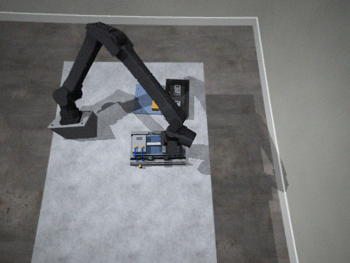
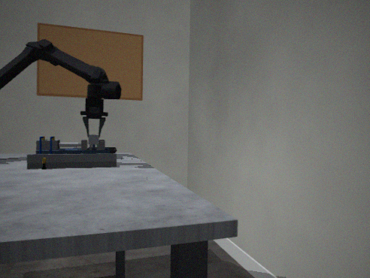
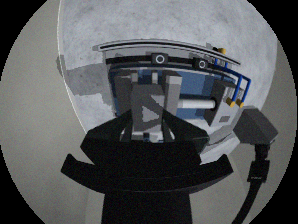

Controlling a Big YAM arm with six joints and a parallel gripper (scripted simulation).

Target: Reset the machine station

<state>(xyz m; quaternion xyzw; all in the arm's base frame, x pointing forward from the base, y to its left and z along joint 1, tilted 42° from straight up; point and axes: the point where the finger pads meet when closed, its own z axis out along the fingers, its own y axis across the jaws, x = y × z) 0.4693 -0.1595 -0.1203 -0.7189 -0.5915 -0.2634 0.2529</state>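
My gripper (image 2: pixel 93 137) (image 3: pixel 147 112) points down over the vise and is shut on a gray block (image 2: pixel 93 140) (image 3: pixel 146 97). The block is between the fixed jaw (image 2: pixel 101 144) (image 3: pixel 122 95) and the moving jaw (image 2: pixel 83 144) (image 3: pixel 173 95). Its top stands a little above the jaws; its seating on the low bars and contact with the work stop cannot be made out. A yellow brass blank (image 1: pixel 155 106) lies on the blue infeed plate (image 1: pixel 140 97), partly behind the arm. The black outfeed tray (image 1: pixel 188 96) holds a pocketed part (image 1: pixel 177 89) and another gray part (image 1: pixel 177 103), partly hidden by the arm.
The hose block (image 1: pixel 139 141) (image 3: pixel 218 105) with blue hoses stands at the vise's other end, joined to the moving jaw by a white rod (image 1: pixel 154 143) (image 3: pixel 196 104). A long rail (image 1: pixel 158 163) (image 2: pixel 71 161) runs along the vise's front. The forearm crosses above the infeed plate and tray.
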